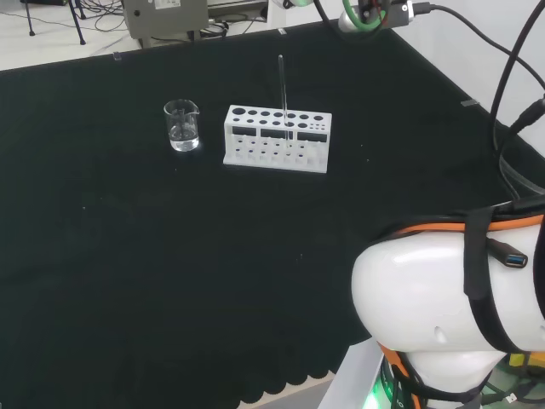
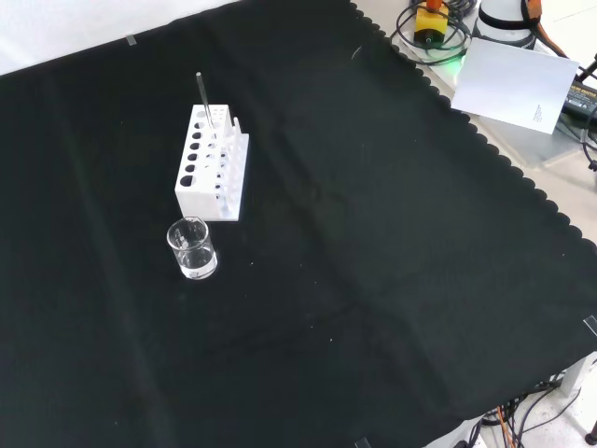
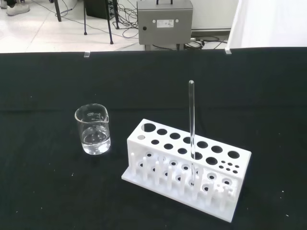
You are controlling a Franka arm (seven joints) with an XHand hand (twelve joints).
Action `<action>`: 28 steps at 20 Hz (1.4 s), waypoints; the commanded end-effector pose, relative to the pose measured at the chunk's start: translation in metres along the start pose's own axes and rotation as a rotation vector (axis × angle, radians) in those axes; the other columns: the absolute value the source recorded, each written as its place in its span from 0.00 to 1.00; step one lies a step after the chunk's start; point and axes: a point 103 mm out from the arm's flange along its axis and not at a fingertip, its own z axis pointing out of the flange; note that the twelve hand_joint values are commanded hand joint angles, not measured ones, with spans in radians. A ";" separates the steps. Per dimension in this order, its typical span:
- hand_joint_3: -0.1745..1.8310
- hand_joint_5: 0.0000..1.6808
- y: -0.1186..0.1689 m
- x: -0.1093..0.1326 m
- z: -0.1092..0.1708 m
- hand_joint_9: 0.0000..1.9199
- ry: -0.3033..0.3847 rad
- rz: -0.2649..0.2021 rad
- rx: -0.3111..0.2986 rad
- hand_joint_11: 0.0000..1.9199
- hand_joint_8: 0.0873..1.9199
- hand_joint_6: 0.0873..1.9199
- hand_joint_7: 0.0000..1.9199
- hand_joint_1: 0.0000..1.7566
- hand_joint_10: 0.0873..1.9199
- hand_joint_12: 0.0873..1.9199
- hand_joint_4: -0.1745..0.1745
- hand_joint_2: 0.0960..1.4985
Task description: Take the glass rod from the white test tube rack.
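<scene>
On the desk (image 1: 128,256), the glass rod (image 1: 283,94) stands upright in the white test tube rack (image 1: 277,139). At the rack's 9 o'clock in the head view sits 1 small beaker (image 1: 182,125). Whether the robot hand is spread or closed, I cannot tell.

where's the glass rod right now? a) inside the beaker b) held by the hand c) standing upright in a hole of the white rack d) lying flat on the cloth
c: the glass rod stands upright in a hole of the white test tube rack, with the beaker apart beside the rack and no rod in it.
</scene>
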 end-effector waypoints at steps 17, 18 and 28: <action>0.34 0.18 0.092 -0.014 0.042 0.30 0.031 -0.104 -0.003 0.22 0.51 0.00 0.18 0.36 0.47 0.72 0.02 0.58; 0.34 0.19 0.097 -0.015 0.045 0.31 0.030 -0.108 0.001 0.22 0.51 0.00 0.19 0.36 0.47 0.72 0.01 0.58; 0.34 0.22 0.146 -0.025 0.065 0.34 0.043 -0.122 -0.007 0.27 0.52 0.00 0.22 0.37 0.48 0.70 0.00 0.58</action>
